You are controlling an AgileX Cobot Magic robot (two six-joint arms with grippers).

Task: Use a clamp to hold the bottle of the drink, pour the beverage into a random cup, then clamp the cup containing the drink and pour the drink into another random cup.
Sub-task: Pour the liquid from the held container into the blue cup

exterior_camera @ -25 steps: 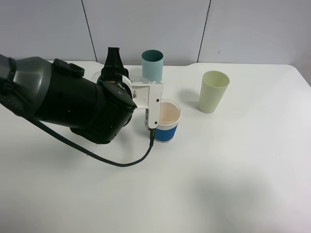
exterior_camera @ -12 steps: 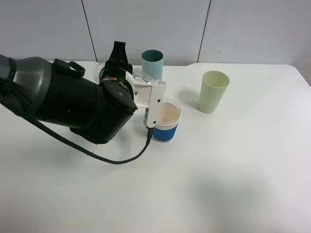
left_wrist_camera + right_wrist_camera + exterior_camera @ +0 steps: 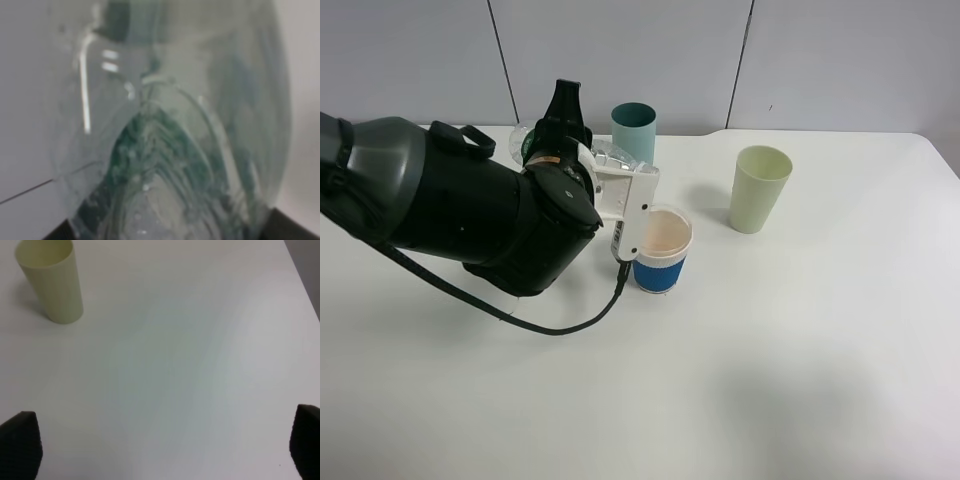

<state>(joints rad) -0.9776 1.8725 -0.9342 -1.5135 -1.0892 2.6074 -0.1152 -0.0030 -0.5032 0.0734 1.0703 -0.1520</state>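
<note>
My left gripper point(image 3: 563, 128) is shut on a clear plastic bottle point(image 3: 608, 156) and holds it tilted above the table, just behind and left of a blue cup. The bottle fills the left wrist view point(image 3: 165, 130), wet with droplets. The blue cup point(image 3: 662, 262) has a white rim and a pale pinkish inside. A teal cup point(image 3: 634, 133) stands behind the bottle. A pale green cup point(image 3: 758, 190) stands to the right and also shows in the right wrist view point(image 3: 52, 285). My right gripper point(image 3: 162, 440) is open and empty over bare table.
My bulky black left arm point(image 3: 450, 210) covers the left middle of the white table point(image 3: 800, 340), with a black cable point(image 3: 560, 330) looping below it. A grey panel wall point(image 3: 820, 60) stands behind the table's far edge.
My left gripper has turned a little and shifted up with the bottle; more of the bottle's end shows on the left. The cups have not moved.
</note>
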